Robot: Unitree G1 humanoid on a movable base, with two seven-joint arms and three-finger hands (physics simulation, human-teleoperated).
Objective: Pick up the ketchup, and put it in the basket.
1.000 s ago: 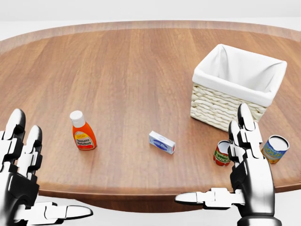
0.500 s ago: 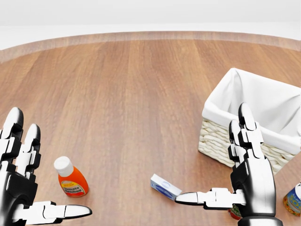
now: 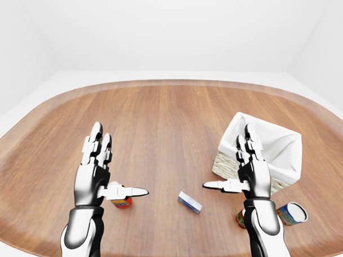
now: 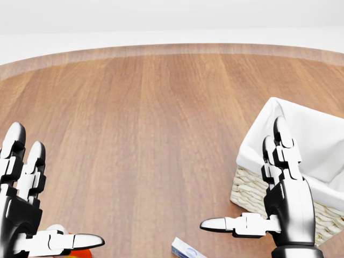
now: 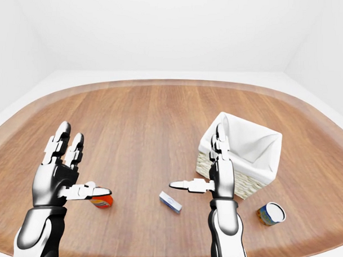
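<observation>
The ketchup bottle [image 5: 102, 201], orange-red with a white cap, stands on the wooden table [image 3: 160, 122], mostly hidden under my left thumb. Only its cap and an orange sliver of it show at the bottom left of the head view [image 4: 79, 252]. The wicker basket [image 3: 224, 163] with a white lining stands at the right. My left hand [image 3: 115, 169] is open and empty, hovering just above the ketchup. My right hand [image 3: 229, 161] is open and empty, held up before the basket's left wall.
A small blue and white box [image 3: 190, 202] lies between my hands. A tin can [image 3: 291, 213] stands upright at the lower right, and a second can [image 3: 239, 219] shows partly behind my right forearm. The table's edge runs close along the bottom.
The head view has tilted up: ketchup, box, cans and basket slid toward its bottom edge, the cans out of it. Both hands keep their place and stay open.
</observation>
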